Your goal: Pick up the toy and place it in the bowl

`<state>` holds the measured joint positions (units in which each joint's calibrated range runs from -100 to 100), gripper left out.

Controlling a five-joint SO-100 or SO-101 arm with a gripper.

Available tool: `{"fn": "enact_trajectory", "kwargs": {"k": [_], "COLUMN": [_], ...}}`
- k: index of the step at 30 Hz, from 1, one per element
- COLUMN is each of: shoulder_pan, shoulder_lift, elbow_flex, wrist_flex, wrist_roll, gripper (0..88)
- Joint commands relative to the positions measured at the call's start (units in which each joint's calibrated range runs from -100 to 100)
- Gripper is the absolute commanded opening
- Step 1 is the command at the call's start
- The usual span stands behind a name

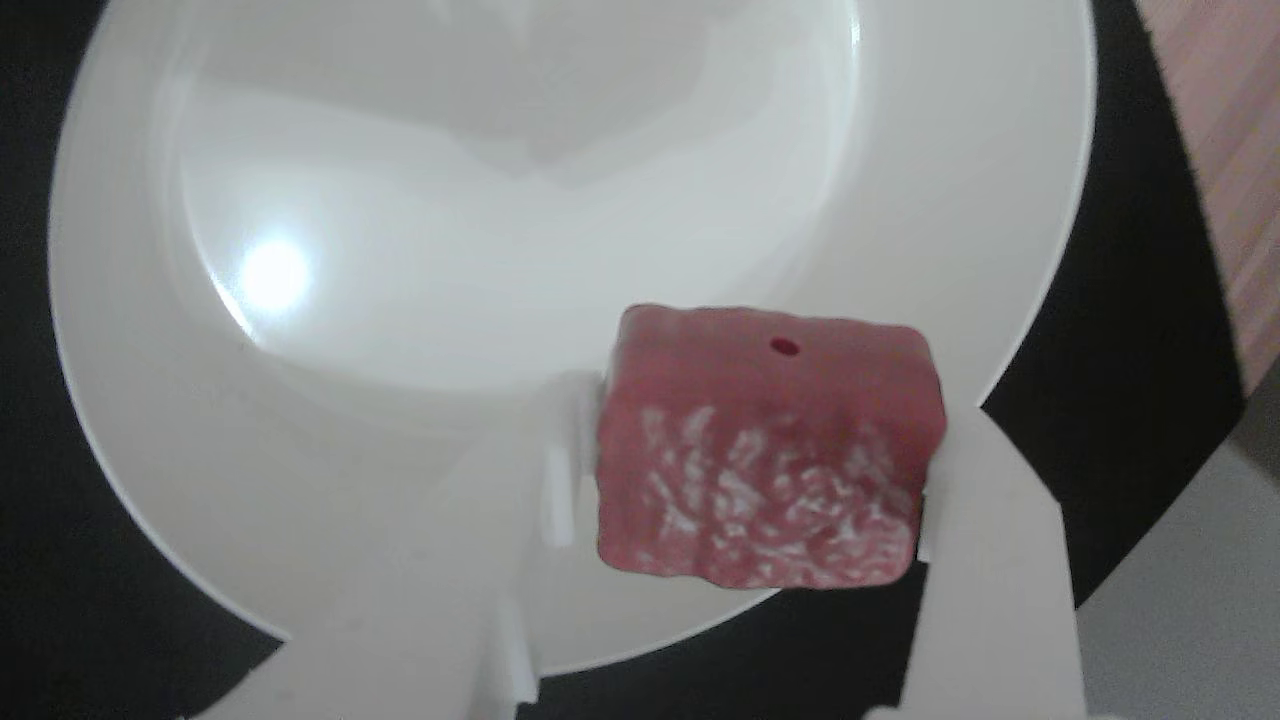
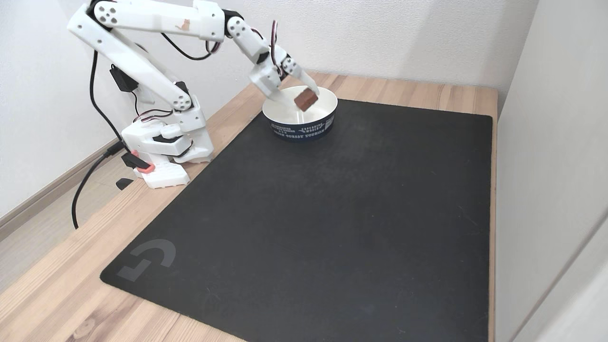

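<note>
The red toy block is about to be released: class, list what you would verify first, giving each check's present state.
1. Gripper shut on the toy: ok.
2. Toy above the bowl opening, fixed view: ok.
3. Toy inside the rim line, other view: not ok; it overhangs the near rim.
4. Bowl interior free of other things: ok.
5. Bowl sitting flat on the black mat: ok.
6. Drop height above the bowl floor: cannot tell.

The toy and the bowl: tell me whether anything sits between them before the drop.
Nothing visible does. The gripper holds the toy between its two white fingers, above the bowl; the fixed view also puts the toy over the bowl's opening. The glossy white inside beneath it holds nothing.
</note>
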<state>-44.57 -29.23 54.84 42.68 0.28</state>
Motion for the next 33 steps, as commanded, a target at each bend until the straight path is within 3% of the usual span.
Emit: {"fn": "enact_trajectory", "kwargs": {"k": [1, 3, 4, 10, 14, 19, 26, 30, 33], "shoulder_pan": [-0.73, -1.31, -1.73, -1.73, -1.31, 0.86, 15.59, 28.38, 37.17], "shoulder_lift": [-1.91, -1.91, -1.91, -2.0, -2.08, -5.83, -18.5, -25.01, -27.92], "elbow_flex": [0.0, 0.0, 0.0, -0.09, -0.9, -6.58, -8.29, -8.2, -7.66], "wrist_flex": [-0.42, -0.42, -0.42, -0.42, -1.1, -0.42, -1.19, -1.27, -1.27], "wrist_roll": [-0.23, -0.13, 0.19, -0.18, -0.18, -0.18, -0.18, -0.49, -4.15], "gripper": [7.6, 15.5, 23.9, 24.7, 20.1, 1.7, 2.3, 2.3, 2.2]}}
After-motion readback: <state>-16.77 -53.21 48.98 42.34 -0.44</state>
